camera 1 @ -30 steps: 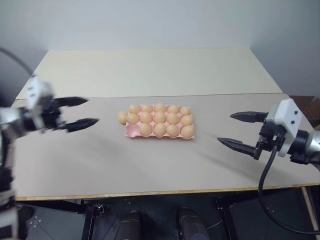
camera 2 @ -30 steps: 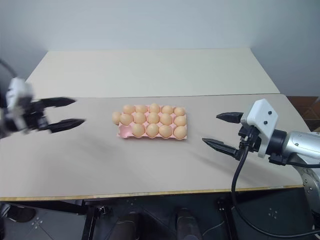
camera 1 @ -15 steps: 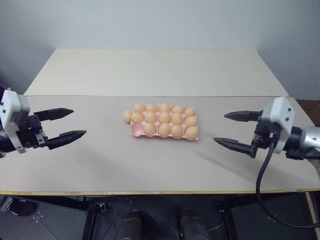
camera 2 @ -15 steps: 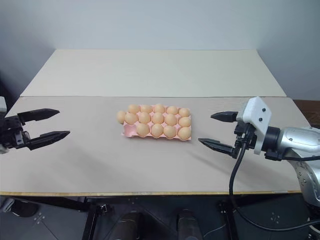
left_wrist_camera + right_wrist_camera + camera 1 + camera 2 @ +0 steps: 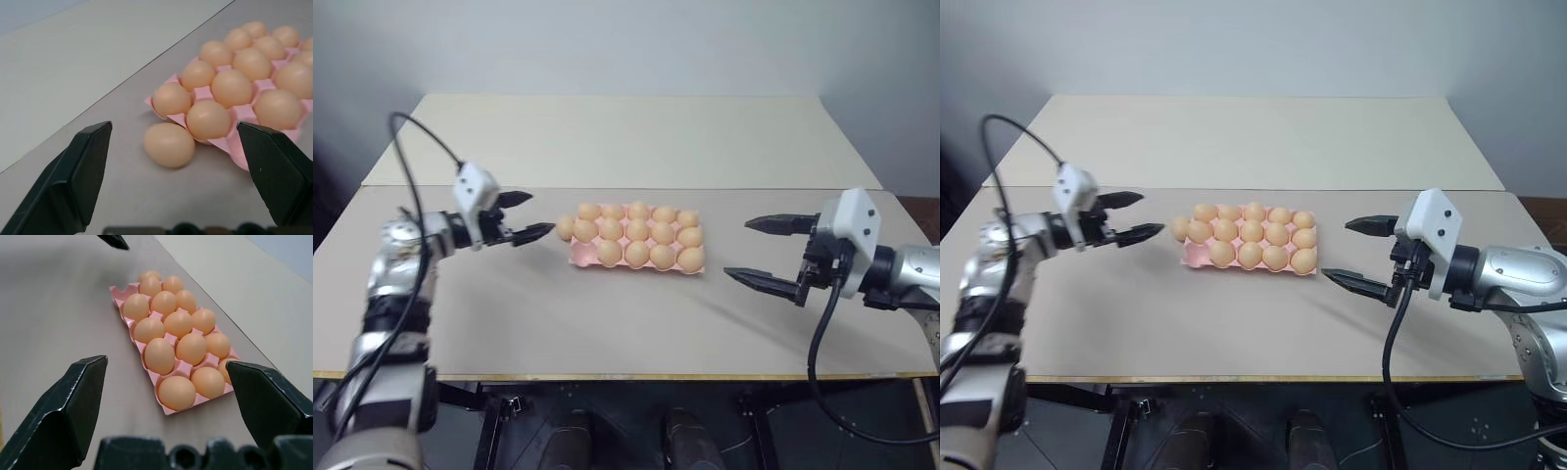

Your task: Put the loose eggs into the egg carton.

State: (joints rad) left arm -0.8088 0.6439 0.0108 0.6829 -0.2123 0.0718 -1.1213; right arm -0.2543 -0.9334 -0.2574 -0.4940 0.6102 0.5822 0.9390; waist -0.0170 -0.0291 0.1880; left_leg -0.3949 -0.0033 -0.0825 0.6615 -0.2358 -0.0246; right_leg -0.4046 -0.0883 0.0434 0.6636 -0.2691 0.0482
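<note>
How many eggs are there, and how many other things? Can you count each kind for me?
Eggs sitting in the egg carton: 14
Loose egg on the table, at the carton's left end: 1
Egg carton, pink: 1
Grippers, the left gripper and the right gripper, both open: 2
Total: 18 things, 15 of them eggs.

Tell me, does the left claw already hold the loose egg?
No, the open left claw has the loose egg just beyond its fingertips, untouched, on the table.

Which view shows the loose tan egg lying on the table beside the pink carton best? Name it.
The left wrist view: the loose tan egg sits large just beyond the open left gripper's fingertips, beside the pink moulded carton. The head views show it small at the carton's left end.
</note>
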